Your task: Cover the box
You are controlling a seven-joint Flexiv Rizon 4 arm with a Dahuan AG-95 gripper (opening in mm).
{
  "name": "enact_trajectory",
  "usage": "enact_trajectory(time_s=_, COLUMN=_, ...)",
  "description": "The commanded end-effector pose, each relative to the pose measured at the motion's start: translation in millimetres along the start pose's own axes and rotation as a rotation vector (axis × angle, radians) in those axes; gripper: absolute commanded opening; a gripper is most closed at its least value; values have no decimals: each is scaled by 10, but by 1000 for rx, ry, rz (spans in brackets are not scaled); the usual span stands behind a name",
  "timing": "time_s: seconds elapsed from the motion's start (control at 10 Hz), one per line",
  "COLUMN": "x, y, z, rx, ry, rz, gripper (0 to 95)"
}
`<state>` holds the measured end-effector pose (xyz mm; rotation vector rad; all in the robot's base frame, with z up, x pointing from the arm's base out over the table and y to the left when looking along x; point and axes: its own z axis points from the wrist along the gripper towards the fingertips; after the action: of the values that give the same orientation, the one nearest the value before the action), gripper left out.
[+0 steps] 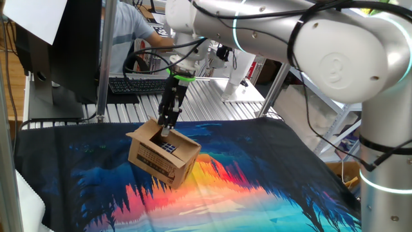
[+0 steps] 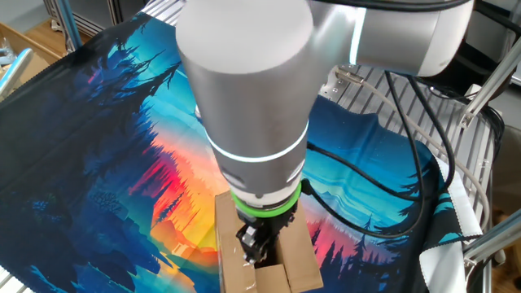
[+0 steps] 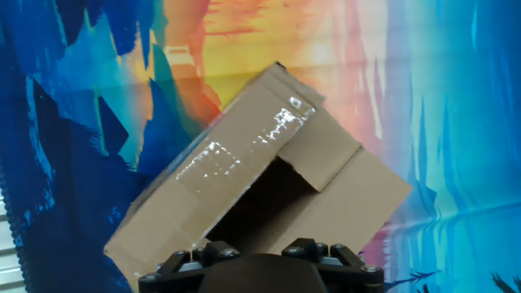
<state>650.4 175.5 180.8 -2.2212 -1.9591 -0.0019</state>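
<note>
On a bench draped in a bright forest-print cloth [image 1: 270, 187], the box [image 1: 161, 154] sits near the middle, printed side out, its top partly open with one flap raised. Directly above, the fingers [image 1: 166, 131] reach down to the opening; they are partly open, and nothing is plainly held. Done well, the next push would likely press the raised flap down flat, sweeping gently so the light carton neither tips nor slides

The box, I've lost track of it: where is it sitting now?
The box sits left of centre on the colourful printed cloth in one fixed view, directly under the gripper.
</note>
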Motion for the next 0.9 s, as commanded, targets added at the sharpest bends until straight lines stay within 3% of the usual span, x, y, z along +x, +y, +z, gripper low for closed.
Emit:
enact_trajectory(time_s=0.1, x=28, y=-49, z=-7, rx=2, ry=-3, rz=-80, gripper=570)
enact_trajectory(time_s=0.3, x=65, y=-98, z=-4, rx=1, ry=-19, rz=-147, gripper=570)
enact_trajectory(time_s=0.5, x=65, y=-98, z=-4, rx=-13, ry=-57, rz=-136, gripper=570)
enact_trajectory(time_s=0.6, x=65, y=-98, z=-4, rx=-42, ry=-103, rz=-138, gripper=570)
enact_trajectory(time_s=0.8, x=65, y=-98, z=-4, rx=-95, ry=-158, rz=-200, gripper=570)
enact_trajectory(time_s=0.9, x=65, y=-98, z=-4, rx=-94, ry=-144, rz=-206, gripper=570)
